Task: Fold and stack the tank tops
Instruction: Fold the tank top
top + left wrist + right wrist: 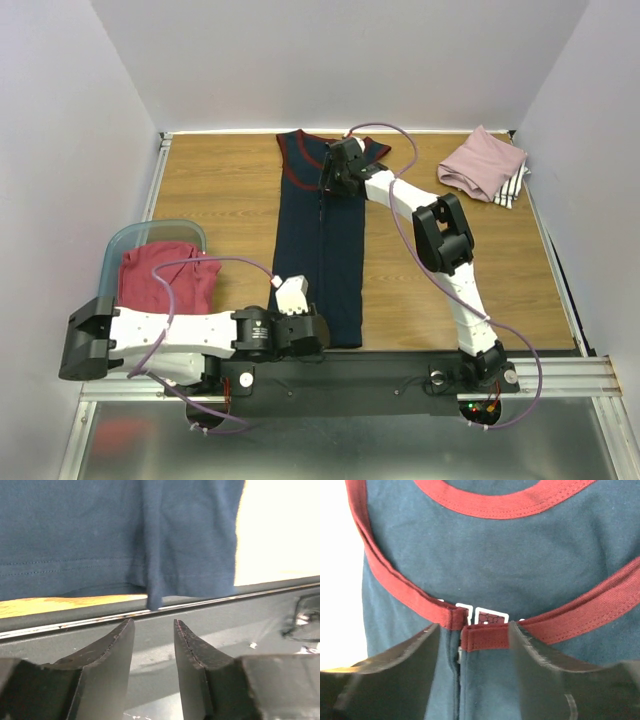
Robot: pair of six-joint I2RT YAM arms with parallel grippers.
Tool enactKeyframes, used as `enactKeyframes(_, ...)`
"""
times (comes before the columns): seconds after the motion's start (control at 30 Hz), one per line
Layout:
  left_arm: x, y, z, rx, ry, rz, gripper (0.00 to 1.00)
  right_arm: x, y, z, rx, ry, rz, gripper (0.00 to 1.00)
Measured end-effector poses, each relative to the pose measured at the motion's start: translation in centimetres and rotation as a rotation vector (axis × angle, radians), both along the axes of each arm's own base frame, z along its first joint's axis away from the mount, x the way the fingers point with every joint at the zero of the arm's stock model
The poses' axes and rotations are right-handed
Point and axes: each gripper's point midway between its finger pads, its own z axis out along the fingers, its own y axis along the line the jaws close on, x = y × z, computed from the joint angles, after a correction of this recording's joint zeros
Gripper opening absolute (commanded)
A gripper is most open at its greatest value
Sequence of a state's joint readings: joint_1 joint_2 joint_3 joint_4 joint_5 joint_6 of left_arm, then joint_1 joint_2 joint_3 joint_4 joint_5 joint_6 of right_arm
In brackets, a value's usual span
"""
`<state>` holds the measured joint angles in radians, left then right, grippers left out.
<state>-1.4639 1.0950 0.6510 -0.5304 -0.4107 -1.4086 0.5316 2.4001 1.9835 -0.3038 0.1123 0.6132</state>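
The right claw (474, 627) is spread over the navy jersey (320, 250), one finger on each side of the spot where its folded-in maroon trims (485, 639) meet below the neckline. The left claw (153, 622) is also spread and empty, just off the jersey's hem. The jersey lies as a long narrow strip. Right of its collar end a pink top (480, 165) rests on a striped top (514, 187). Left of its hem a red top (165, 278) sits in a teal tub (150, 232).

Navy jersey (320, 250), maroon-trimmed, lies folded lengthwise along the table's (220, 180) middle. Pink top (482, 163) sits folded on striped top (513, 185), far-right corner. Red tops (165, 278) lie bunched near-left.
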Motion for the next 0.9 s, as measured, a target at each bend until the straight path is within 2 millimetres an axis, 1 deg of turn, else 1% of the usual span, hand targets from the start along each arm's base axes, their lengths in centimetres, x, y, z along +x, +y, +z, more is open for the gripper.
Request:
enactKeyframes(0.1,0.4,0.0,1.6,-0.028,-0.023,0.015,0.5,-0.1,-0.1,0.8,-0.003,-0.011,0.007,0.66)
enactKeyframes(0.13,0.6,0.0,2.4,-0.047,-0.034,0.023,0.5,-0.2,-0.2,1.6,0.0,-0.021,0.009,0.67)
enactKeyframes(0.17,0.8,0.1,3.0,-0.064,-0.041,0.035,0.5,-0.7,-0.5,2.2,0.002,-0.026,0.013,0.67)
enactKeyframes(0.2,1.1,0.6,3.6,-0.078,-0.051,0.059,0.5,-1.5,-0.9,3.3,0.004,-0.028,0.015,0.66)
enactKeyframes(0.27,1.6,1.6,4.2,-0.089,-0.061,0.103,0.5,-3.2,-1.7,4.8,0.007,-0.022,0.021,0.66)
enactKeyframes(0.3,1.9,2.1,4.3,-0.094,-0.061,0.129,0.5,-3.9,-2.1,5.8,0.012,-0.029,0.023,0.66)
enactKeyframes(0.33,2.1,2.5,4.4,-0.094,-0.063,0.153,0.5,-5.7,-2.9,7.3,0.028,-0.038,0.026,0.66)
enactKeyframes(0.37,2.5,3.1,4.4,-0.097,-0.066,0.183,0.5,-6.4,-3.3,8.3,0.032,-0.049,0.027,0.66)
enactKeyframes(0.4,2.9,3.8,4.1,-0.091,-0.067,0.219,0.51,-7.8,-4.0,9.3,0.04,-0.059,0.029,0.65)
enactKeyframes(0.43,3.2,4.4,3.9,-0.087,-0.066,0.242,0.51,-9.4,-4.8,9.3,0.038,-0.053,0.029,0.65)
enactKeyframes(0.47,3.6,5.1,3.5,-0.081,-0.068,0.275,0.53,-11.3,-5.5,10.3,0.045,-0.059,0.034,0.66)
enactKeyframes(0.5,4.1,5.9,3.1,-0.078,-0.07,0.306,0.54,-12.4,-5.9,10.0,0.043,-0.052,0.037,0.66)
enactKeyframes(0.53,4.6,6.7,2.8,-0.073,-0.076,0.338,0.54,-14.5,-6.3,9.9,0.039,-0.049,0.046,0.66)
enactKeyframes(0.6,6.1,8.3,2.5,-0.06,-0.103,0.394,0.55,-17.5,-6.6,8.7,0.02,-0.021,0.069,0.65)
enactKeyframes(0.63,7.2,9.0,2.9,-0.055,-0.137,0.411,0.55,-18.7,-6.5,7.9,0.009,-0.001,0.081,0.64)
enactKeyframes(0.7,9.4,9.6,3.9,-0.065,-0.194,0.442,0.55,-19.4,-6.1,6.6,-0.021,0.021,0.093,0.63)
enactKeyframes(0.77,12.4,10.6,5.0,-0.047,-0.252,0.484,0.53,-18.9,-6.1,5.7,-0.048,0.033,0.079,0.61)
enactKeyframes(0.8,14.3,11.3,5.7,-0.032,-0.28,0.515,0.52,-17.9,-6.0,5.2,-0.066,0.033,0.066,0.61)
enactKeyframes(0.87,17.7,12.4,6.4,0.017,-0.306,0.551,0.49,-15.5,-5.4,4.1,-0.087,0.036,0.042,0.61)
enactKeyframes(0.9,19.7,12.3,7.0,0.035,-0.318,0.541,0.49,-14.8,-5.3,3.8,-0.093,0.037,0.037,0.6)
